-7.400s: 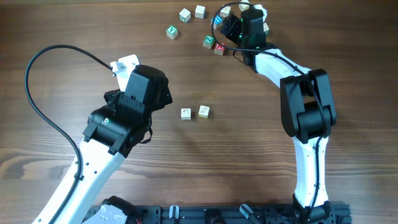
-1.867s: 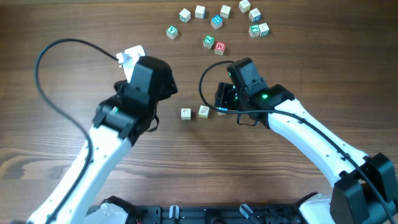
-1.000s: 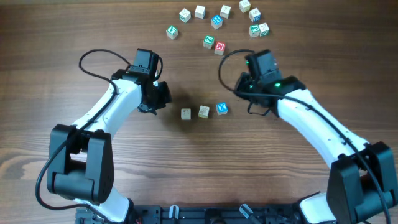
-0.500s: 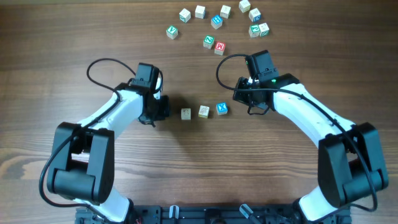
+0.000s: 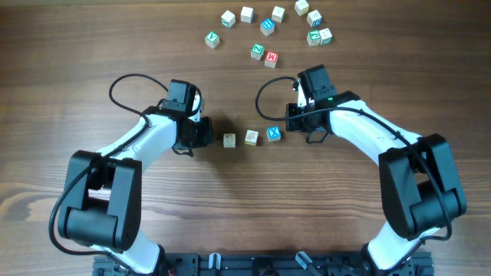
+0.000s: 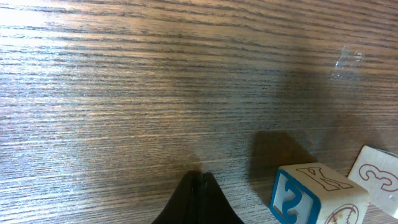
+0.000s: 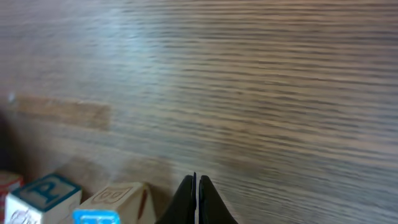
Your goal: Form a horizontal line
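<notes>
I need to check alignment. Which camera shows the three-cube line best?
Overhead: the whole three-cube line shows, slightly slanted, with small gaps. Left wrist catches only two cropped cubes at lower right; right wrist only cube tops at its bottom-left edge.

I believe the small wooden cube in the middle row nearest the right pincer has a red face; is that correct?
Not quite: that small wooden cube nearest the right pincer has a blue face, not red, as the overhead view shows.

A dark brown wood-grain table (image 5: 69, 46) fills the overhead view, evenly lit, a black rail (image 5: 253, 264) along its edge at 6 o'clock.
</notes>
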Motion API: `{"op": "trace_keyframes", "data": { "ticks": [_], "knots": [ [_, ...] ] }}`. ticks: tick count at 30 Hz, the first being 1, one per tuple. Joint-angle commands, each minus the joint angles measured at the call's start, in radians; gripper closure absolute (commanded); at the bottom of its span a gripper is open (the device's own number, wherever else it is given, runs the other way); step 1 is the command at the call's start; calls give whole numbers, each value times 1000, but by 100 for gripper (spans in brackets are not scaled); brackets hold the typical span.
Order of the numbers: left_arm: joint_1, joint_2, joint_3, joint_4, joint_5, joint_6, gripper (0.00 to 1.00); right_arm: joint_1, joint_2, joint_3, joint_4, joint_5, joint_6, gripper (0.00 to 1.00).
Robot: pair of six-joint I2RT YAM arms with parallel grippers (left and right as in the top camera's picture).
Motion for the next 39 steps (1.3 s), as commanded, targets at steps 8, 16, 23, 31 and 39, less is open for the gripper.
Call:
{"op": "trace_keyframes", "data": {
  "ticks": [8, 16, 23, 31, 39],
  "knots": [
    [-1, 9, -14, 22, 19, -5, 96, 2, 19, -16, 11, -138, -211, 96],
    [-1, 9, -14, 30, 20, -5, 96, 2, 21, -78, 42, -153, -204, 95],
    [-1, 9, -14, 34, 43, -5, 96, 2, 21, -78, 79, -287, -203, 96],
    [-1, 9, -14, 35, 43, -5, 94, 2, 21, -78, 69, -360, -203, 96],
    [-1, 9, -14, 40, 43, -5, 92, 2, 21, -78, 66, -383, -201, 96]
  ]
}}
